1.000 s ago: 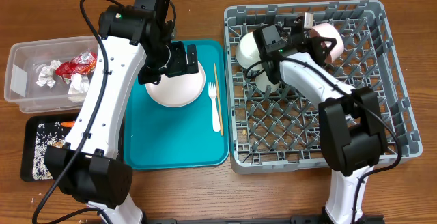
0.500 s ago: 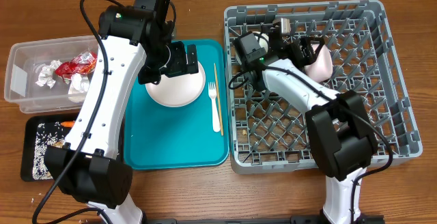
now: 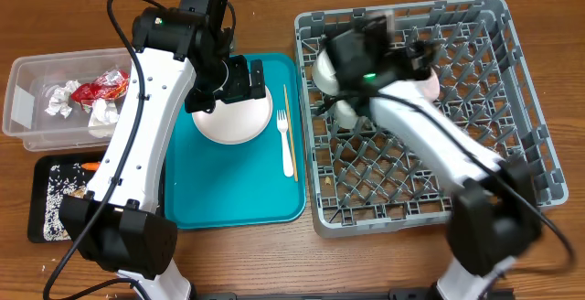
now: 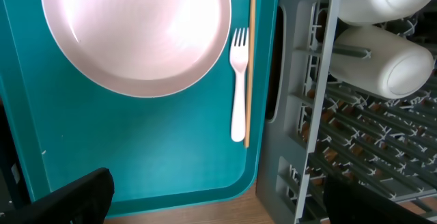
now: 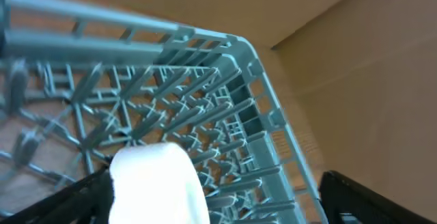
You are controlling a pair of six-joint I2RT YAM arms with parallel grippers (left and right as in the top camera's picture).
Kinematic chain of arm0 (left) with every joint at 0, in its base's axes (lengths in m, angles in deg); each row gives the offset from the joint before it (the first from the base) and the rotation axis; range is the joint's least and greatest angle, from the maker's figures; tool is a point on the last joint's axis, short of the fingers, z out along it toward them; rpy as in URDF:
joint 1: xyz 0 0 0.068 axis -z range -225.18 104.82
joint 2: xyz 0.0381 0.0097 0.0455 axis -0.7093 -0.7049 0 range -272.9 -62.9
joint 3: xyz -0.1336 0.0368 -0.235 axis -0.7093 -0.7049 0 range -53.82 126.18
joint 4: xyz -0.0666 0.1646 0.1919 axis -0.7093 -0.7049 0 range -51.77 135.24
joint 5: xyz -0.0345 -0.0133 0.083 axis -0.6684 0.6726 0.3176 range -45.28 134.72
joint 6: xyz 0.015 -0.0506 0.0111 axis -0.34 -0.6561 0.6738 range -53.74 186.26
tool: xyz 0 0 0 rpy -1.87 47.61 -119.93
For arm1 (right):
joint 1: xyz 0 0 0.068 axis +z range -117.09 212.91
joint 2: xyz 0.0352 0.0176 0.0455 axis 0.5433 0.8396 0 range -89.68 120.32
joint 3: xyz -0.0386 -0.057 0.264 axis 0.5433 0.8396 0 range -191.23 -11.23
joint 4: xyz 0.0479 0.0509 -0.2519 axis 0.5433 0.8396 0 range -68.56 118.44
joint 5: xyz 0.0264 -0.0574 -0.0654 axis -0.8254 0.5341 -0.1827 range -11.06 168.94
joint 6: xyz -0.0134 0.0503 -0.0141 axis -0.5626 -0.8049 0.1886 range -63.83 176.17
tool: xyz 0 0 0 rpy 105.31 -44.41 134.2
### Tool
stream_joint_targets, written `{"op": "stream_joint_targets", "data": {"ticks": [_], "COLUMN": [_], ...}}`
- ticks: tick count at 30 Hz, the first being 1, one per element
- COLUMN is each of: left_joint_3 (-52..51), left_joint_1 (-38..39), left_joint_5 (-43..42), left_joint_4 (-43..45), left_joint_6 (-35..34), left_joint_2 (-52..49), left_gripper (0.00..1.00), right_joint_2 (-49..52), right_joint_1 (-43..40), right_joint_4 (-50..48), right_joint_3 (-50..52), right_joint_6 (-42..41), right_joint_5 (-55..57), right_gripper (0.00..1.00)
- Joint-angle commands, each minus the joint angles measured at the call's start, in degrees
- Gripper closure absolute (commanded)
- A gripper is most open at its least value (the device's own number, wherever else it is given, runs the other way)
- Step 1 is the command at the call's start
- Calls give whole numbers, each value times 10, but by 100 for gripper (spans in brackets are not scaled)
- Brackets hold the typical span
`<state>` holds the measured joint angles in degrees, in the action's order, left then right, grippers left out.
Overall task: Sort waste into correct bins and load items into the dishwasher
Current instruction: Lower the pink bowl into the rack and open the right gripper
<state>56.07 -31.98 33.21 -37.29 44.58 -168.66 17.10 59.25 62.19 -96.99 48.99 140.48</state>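
Left gripper [image 3: 249, 79], jaws apart, hangs over the pale pink round plate [image 3: 228, 126] on the teal rectangular tray [image 3: 228, 199]. To its right lie the thin wooden chopstick [image 3: 289, 108] and white plastic fork [image 3: 288, 144]. Right gripper [image 3: 413, 56], blurred, is over the large grey lattice dish rack [image 3: 494, 154], with white round bowls [image 3: 327, 67] just left of it

The left arm [image 3: 137, 126] and the right arm [image 3: 430, 144] are built alike, with smooth rounded white plastic link shells joined by bulky black joint housings. A thin black cable [image 3: 111, 24] loops beside the left arm's upper links, and a small green light [image 3: 368, 78] glows on the right arm's black wrist block. The left wrist view shows matte black fingers [image 4: 75, 197] with blunt ends.
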Motion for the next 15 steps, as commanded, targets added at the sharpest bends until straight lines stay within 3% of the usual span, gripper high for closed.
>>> {"op": "stream_joint_targets", "data": {"ticks": [1, 2, 3, 6, 11, 15], "left_joint_3": [12, 12, 12, 12, 12, 12], "left_joint_1": [3, 3, 3, 3, 3, 3], "left_joint_5": [5, 5, 5, 5, 5, 5], "left_joint_4": [0, 0, 0, 0, 0, 1], "left_joint_6": [9, 9, 9, 9, 9, 9], "left_joint_2": [7, 7, 7, 7, 6, 7], "left_gripper": [0, 0, 0, 0, 0, 0], "right_joint_2": [-92, -107, -119, -130, -110, -75], "right_joint_1": [-53, -71, -93, -163, -252, -287], "right_joint_4": [15, 21, 26, 33, 33, 49], "right_joint_3": [-3, -3, -3, -2, 0, 0], "right_joint_6": [-57, -68, -75, -96, -96, -122], "right_joint_5": [-163, -215, -271, -429, -644, -683], "right_gripper": [19, 31, 53, 82, 93, 93]}}
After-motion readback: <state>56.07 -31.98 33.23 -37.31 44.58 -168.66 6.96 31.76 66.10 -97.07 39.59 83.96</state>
